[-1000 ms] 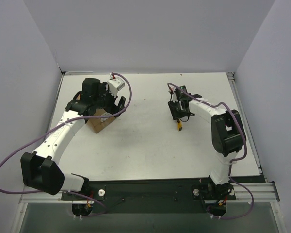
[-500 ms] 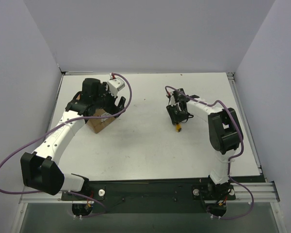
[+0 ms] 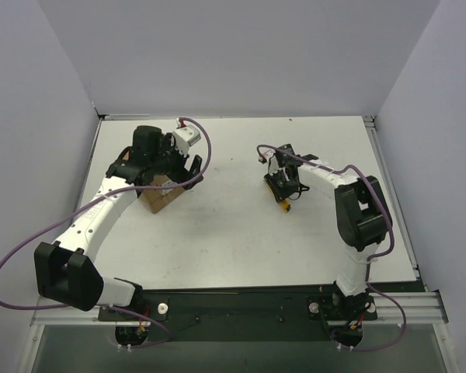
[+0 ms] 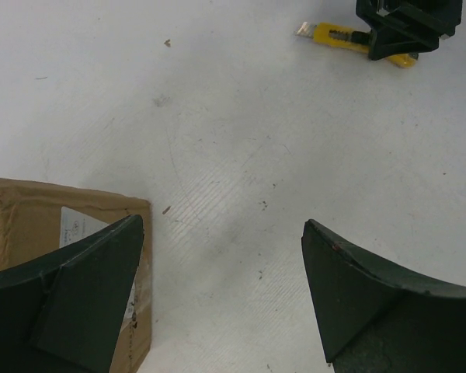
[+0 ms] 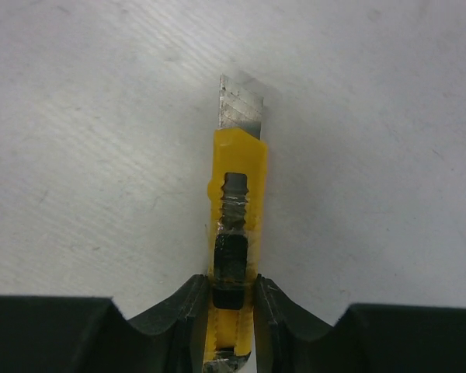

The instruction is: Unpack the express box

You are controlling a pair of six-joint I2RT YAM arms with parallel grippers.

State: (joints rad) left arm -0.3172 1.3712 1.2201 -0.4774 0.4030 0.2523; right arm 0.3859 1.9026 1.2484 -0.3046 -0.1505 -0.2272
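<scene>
The express box (image 3: 160, 196), a small brown carton, sits at the table's left. It shows with its white label at the lower left of the left wrist view (image 4: 31, 214). My left gripper (image 3: 183, 174) is open and empty (image 4: 221, 225); its left finger is over the box's near corner and its right finger is over bare table. My right gripper (image 3: 282, 188) is shut on the yellow-and-black utility knife (image 5: 237, 194), held by the handle with the blade out and pointing away. The knife also shows in the top view (image 3: 286, 204) and the left wrist view (image 4: 338, 35), low over the table.
The white table (image 3: 233, 233) has grey walls at the back and on both sides. A purple cable (image 3: 206, 151) loops off the left wrist. The right gripper shows far off in the left wrist view (image 4: 408, 27). Small specks dot the table surface.
My right wrist has shifted a little toward the front of the table, still holding the knife. The left arm and the box have barely moved.
</scene>
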